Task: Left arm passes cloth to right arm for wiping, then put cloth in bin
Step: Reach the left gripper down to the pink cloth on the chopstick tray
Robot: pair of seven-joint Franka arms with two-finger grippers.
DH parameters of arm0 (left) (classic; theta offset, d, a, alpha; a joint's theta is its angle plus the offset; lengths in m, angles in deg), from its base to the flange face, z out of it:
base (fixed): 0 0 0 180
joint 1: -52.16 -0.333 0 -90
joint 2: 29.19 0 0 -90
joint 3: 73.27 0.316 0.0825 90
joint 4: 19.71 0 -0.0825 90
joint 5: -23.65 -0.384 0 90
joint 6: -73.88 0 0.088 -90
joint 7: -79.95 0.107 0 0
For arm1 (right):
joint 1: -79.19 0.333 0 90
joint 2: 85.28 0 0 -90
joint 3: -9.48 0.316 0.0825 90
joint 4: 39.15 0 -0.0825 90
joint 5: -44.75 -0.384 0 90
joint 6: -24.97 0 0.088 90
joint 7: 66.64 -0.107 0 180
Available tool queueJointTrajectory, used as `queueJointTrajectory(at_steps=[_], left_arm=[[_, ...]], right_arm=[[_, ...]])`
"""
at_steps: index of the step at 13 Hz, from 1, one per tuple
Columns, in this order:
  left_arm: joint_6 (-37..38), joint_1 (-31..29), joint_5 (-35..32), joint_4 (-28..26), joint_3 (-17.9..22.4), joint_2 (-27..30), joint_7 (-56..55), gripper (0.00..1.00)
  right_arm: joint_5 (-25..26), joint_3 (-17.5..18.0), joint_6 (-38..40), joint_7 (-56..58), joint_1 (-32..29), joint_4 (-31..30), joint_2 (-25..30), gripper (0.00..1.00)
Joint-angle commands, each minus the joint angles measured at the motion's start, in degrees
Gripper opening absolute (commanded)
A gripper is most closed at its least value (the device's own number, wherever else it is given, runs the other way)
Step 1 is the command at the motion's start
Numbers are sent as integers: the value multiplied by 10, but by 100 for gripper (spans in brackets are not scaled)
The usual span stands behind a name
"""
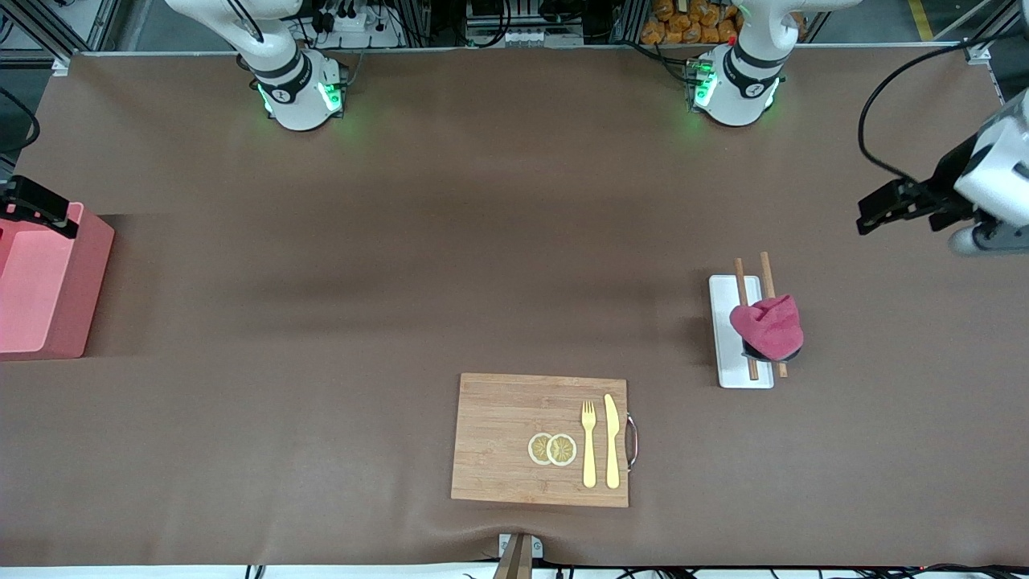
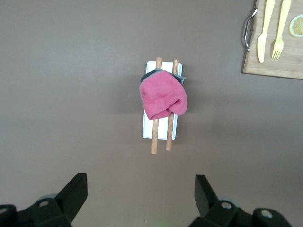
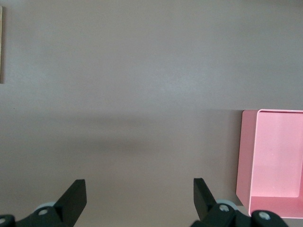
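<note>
Since the cloth (image 1: 769,326) lies bunched on the tray (image 1: 727,354) over two sticks (image 1: 744,318), untouched, nothing's done yet: grab, handoff, wipe, binning all remain. L gripper (image 2: 140,198), jaws wide & empty, hangs up over bare table w/ cloth ahead of its jaws. R gripper (image 3: 139,198), also wide & empty, waits by the bin (image 3: 272,158). Board (image 1: 540,439) w/ fork (image 1: 589,444), knife (image 1: 612,441) sits well clear. Sticks under cloth could snag.

A fuzzy magenta-pink cloth (image 1: 768,326) lay soft and matt over two smooth wooden chopsticks (image 2: 154,132) on a flat white tray (image 1: 739,374). The salmon-pink plastic bin (image 1: 48,305) looked smooth; the grained bamboo cutting board (image 1: 498,434) matt.
</note>
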State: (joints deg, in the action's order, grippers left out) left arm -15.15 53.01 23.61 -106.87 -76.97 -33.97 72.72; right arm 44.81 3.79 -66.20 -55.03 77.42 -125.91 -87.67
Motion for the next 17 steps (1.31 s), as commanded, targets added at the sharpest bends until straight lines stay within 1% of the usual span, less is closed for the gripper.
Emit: queueJointTrajectory(at_steps=[1,3,4,5,8,11,12,15,16,17], left_arm=[[-70,2,5,-77,4,8,6,100],[-176,0,4,-183,4,33,11,100],[-224,-3,3,-223,4,36,15,100],[-265,-6,2,-250,4,36,14,100],[-343,-10,1,-281,4,4,6,100],[-388,-9,2,-280,4,-44,-10,100],[-401,-9,1,-280,4,-58,-17,96],[-434,-9,1,-281,4,-93,-19,79],[-434,-9,1,-281,4,-96,-22,72],[-434,-6,1,-281,4,-98,-30,62]], right_arm=[[-2,6,6,-3,-9,4,-2,100],[-2,6,7,-3,-9,4,-2,100],[-2,6,7,-3,-10,4,-2,100],[-2,6,8,-3,-9,4,-2,100],[-2,6,9,-3,-9,4,-2,100],[-2,6,9,-3,-8,4,-2,100],[-2,6,9,-3,-8,4,-2,100],[-2,6,9,-3,-8,4,-2,100],[-2,6,9,-3,-8,4,-2,100],[-2,6,8,-3,-8,4,-2,100]])
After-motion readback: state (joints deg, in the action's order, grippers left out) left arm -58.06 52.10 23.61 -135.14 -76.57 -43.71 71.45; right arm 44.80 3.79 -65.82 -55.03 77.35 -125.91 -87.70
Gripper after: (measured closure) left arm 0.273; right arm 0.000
